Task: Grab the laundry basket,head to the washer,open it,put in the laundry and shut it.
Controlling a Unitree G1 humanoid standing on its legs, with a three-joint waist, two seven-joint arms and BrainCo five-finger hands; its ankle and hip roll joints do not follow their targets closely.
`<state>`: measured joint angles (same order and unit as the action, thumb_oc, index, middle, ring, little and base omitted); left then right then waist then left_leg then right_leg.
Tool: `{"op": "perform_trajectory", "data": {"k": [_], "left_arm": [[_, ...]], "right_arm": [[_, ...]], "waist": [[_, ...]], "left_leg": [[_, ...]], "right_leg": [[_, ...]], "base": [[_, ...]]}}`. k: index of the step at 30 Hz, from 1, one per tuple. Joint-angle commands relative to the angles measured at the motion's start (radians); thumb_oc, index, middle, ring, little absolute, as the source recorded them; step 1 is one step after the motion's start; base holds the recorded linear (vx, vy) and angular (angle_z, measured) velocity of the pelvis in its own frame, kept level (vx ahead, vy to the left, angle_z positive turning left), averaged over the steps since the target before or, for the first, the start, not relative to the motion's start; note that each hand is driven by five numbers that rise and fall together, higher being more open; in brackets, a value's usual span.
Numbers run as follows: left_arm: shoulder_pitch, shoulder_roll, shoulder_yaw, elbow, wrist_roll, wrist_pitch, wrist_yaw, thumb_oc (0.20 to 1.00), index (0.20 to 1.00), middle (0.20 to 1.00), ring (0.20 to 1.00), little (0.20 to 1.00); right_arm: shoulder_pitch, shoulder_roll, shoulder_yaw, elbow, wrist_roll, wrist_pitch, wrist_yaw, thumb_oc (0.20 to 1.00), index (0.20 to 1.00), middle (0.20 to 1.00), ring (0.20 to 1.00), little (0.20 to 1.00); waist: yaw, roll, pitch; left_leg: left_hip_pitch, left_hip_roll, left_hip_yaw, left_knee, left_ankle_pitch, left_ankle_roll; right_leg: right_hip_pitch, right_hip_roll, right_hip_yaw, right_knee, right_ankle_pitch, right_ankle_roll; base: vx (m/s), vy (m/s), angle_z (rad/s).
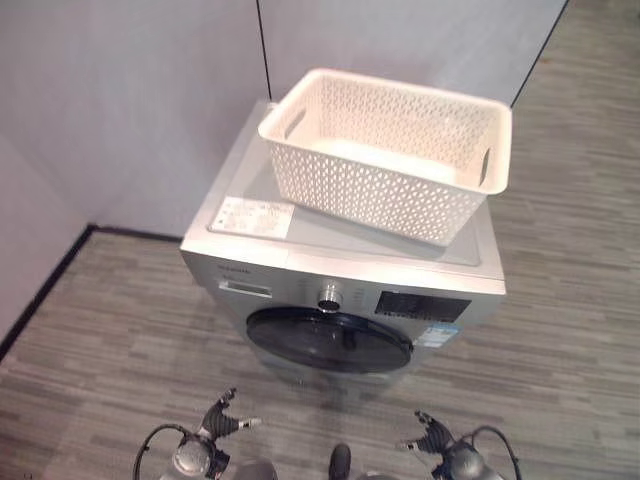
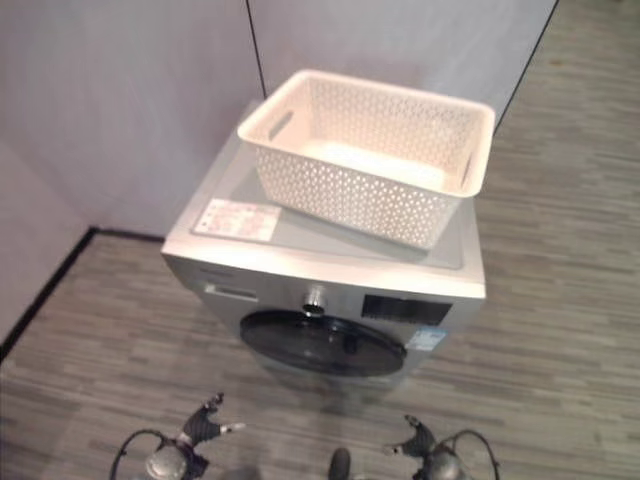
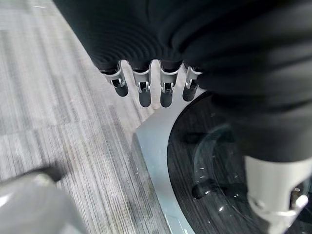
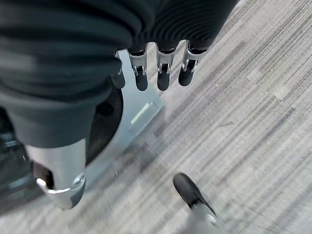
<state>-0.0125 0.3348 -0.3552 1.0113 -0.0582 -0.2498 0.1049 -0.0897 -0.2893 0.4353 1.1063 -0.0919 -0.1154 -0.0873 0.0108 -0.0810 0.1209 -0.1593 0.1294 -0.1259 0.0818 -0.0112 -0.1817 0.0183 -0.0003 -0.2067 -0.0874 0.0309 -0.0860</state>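
Left eye view: basket [image 1: 390, 150] atop washer [image 1: 340, 270], grey plank floor [image 1: 110, 340], both robot hands [image 1: 222, 420] [image 1: 432, 435] relaxed, empty

Both eye views look steeply down from head height at the washer [image 1: 340, 270] ahead, offset slightly sideways, sharing nearly the whole scene. Each wrist view looks along its own hand from very close, facing the floor [image 4: 253, 97] and the washer door [image 3: 214, 161].

Pale grey walls [image 1: 130, 100], grey wood-grain floor [image 1: 570, 330], dark skirting [image 1: 45, 290]
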Motion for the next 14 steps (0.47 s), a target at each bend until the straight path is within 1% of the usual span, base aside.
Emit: {"op": "perform_trajectory", "data": {"k": [1,2,5,9,11,14], "left_arm": [[-0.054,-0.02,-0.007,0.055,0.072,-0.023,0.042,1.0,1.0,1.0,1.0,1.0],[-0.054,-0.021,-0.007,0.055,0.073,-0.024,0.042,1.0,1.0,1.0,1.0,1.0],[-0.039,-0.036,0.005,0.079,0.078,-0.019,0.044,1.0,1.0,1.0,1.0,1.0],[-0.032,-0.039,0.006,0.078,0.079,-0.019,0.042,1.0,1.0,1.0,1.0,1.0],[-0.027,-0.042,0.008,0.08,0.059,-0.018,0.026,1.0,1.0,1.0,1.0,1.0],[-0.024,-0.043,0.006,0.084,0.061,-0.017,0.024,1.0,1.0,1.0,1.0,1.0]], "right_arm": [[0.029,-0.021,0.008,-0.008,-0.016,-0.03,-0.016,1.0,1.0,1.0,1.0,1.0],[0.029,-0.021,0.008,-0.008,-0.016,-0.03,-0.016,1.0,1.0,1.0,1.0,1.0],[0.037,-0.005,0.017,0.011,-0.034,-0.025,-0.016,1.0,1.0,1.0,1.0,1.0],[0.044,0.008,0.021,0.029,-0.038,-0.017,-0.011,1.0,1.0,1.0,1.0,1.0],[0.05,0.012,0.016,0.044,-0.038,-0.01,-0.005,1.0,1.0,1.0,1.0,1.0],[0.054,0.013,0.014,0.046,-0.039,-0.009,-0.002,1.0,1.0,1.0,1.0,1.0]], "waist": [[0.003,0.027,-0.025],[0.005,0.027,-0.024],[0.014,0.04,-0.04],[0.02,0.043,-0.05],[0.018,0.045,-0.059],[0.016,0.046,-0.062]], "left_leg": [[0.101,-0.026,0.038,-0.019,-0.021,0.086],[0.105,-0.026,0.04,-0.022,-0.02,0.086],[0.173,-0.027,0.076,-0.078,-0.014,0.089],[0.206,-0.03,0.101,-0.122,-0.007,0.093],[0.227,-0.03,0.119,-0.15,0.002,0.095],[0.233,-0.031,0.12,-0.156,0.002,0.096]], "right_leg": [[-0.05,-0.061,0.11,0.0,0.018,0.192],[-0.048,-0.061,0.111,0.0,0.018,0.191],[-0.028,-0.068,0.117,0.0,0.023,0.195],[-0.024,-0.072,0.126,0.0,0.027,0.202],[-0.016,-0.08,0.114,0.0,0.026,0.208],[-0.009,-0.085,0.106,0.0,0.024,0.21]], "base": [[0.12,0.06,-0.74],[0.09,0.06,-0.46],[0.08,0.081,-0.42],[0.04,0.061,-0.17],[0.04,0.068,-0.31],[0.01,0.018,-0.04]]}}
